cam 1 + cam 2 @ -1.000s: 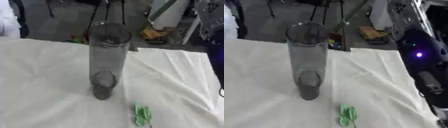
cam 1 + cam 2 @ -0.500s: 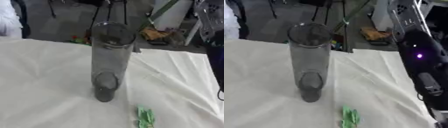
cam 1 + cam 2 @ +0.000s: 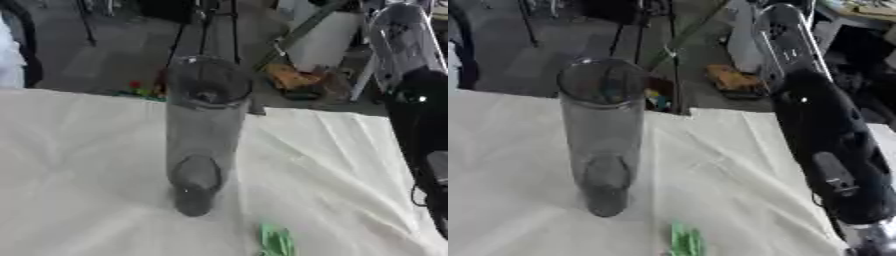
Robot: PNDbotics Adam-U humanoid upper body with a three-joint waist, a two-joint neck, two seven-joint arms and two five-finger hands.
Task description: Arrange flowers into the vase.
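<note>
A tall clear glass vase [image 3: 203,130] stands upright on the white tablecloth [image 3: 79,165]. A long green flower stem [image 3: 297,34] slants down from the upper right, and its lower end hangs just behind the vase's rim. My right arm [image 3: 824,145], black with a silver forearm, rises along the right side. Its hand is beyond the top edge, so what holds the stem is hidden. A small green leafy piece [image 3: 684,241] lies on the cloth in front of the vase. My left hand shows in no view.
Beyond the table's far edge are tripod legs [image 3: 188,35], an orange object [image 3: 293,79] on the floor and some red and green bits [image 3: 140,91]. A person's white sleeve [image 3: 9,57] shows at the far left.
My right arm has swung further into the picture from the right. The stem's lower end still hangs just behind the vase's rim. The vase and the green piece have stayed put.
</note>
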